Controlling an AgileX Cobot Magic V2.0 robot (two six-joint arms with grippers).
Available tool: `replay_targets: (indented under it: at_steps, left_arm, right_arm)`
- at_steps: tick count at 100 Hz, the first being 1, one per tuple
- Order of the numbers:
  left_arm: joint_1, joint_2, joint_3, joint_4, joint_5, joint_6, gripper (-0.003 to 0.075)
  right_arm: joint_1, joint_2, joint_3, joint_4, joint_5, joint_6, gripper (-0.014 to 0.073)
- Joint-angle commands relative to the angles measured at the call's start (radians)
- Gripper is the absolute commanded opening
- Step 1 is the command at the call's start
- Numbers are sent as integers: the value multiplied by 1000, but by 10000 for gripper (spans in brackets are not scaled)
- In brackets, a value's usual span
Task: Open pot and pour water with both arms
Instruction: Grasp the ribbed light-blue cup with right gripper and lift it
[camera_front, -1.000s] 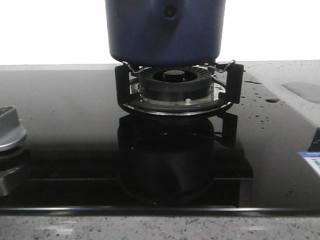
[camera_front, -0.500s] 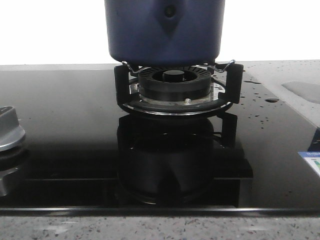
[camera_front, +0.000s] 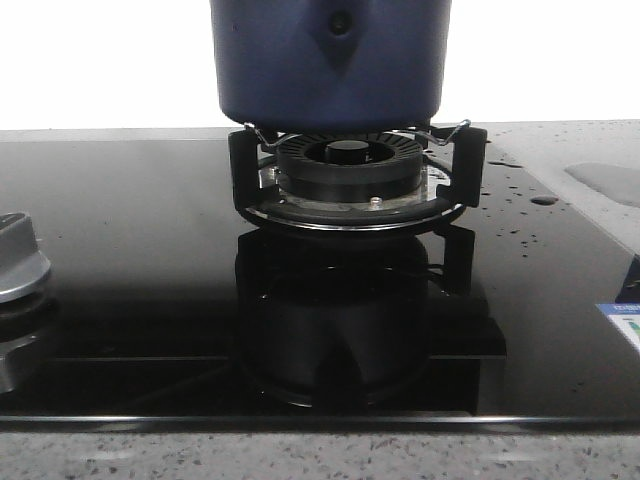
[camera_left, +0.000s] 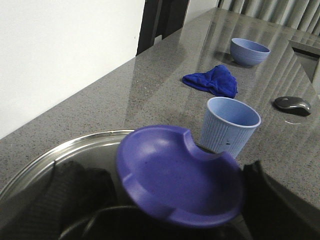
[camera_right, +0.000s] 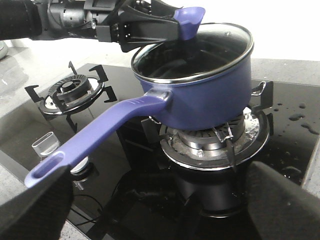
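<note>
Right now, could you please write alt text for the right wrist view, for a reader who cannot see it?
A navy-blue pot with a long handle sits on a gas burner, its glass lid gripped by the knob by the left gripper. Water drops dot the black hob beside it, and a second burner stands behind.

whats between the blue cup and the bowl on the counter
In the left wrist view, a crumpled blue cloth lies on the counter between the blue cup and the bowl.
</note>
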Motion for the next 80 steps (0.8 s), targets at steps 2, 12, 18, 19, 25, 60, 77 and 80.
replay_targets:
  at_steps: [2, 12, 18, 19, 25, 60, 77, 80]
  left_arm:
    - [-26, -41, -32, -74, 27, 14, 533]
    - [-51, -41, -32, -72, 25, 58, 477]
    - [-62, -41, -32, -72, 25, 89, 446]
    - [-62, -41, -32, -72, 22, 91, 442]
    - [-65, -41, -32, -72, 5, 91, 412]
    - [-63, -59, -59, -103, 24, 91, 259]
    - [-63, -123, -103, -106, 17, 87, 259]
    - [-63, -135, -108, -106, 17, 85, 259]
  right_arm:
    - [2, 20, -36, 25, -64, -13, 603]
    - [2, 20, -36, 15, -70, -13, 603]
    - [2, 20, -36, 8, -78, -13, 603]
    - [2, 20, -36, 6, -81, -13, 603]
    - [2, 20, -36, -7, -88, -13, 597]
    - [-2, 20, -36, -299, -254, -13, 442]
    - [-41, 20, -36, -408, -413, 3, 443]
    - [-55, 20, -36, -419, -426, 3, 443]
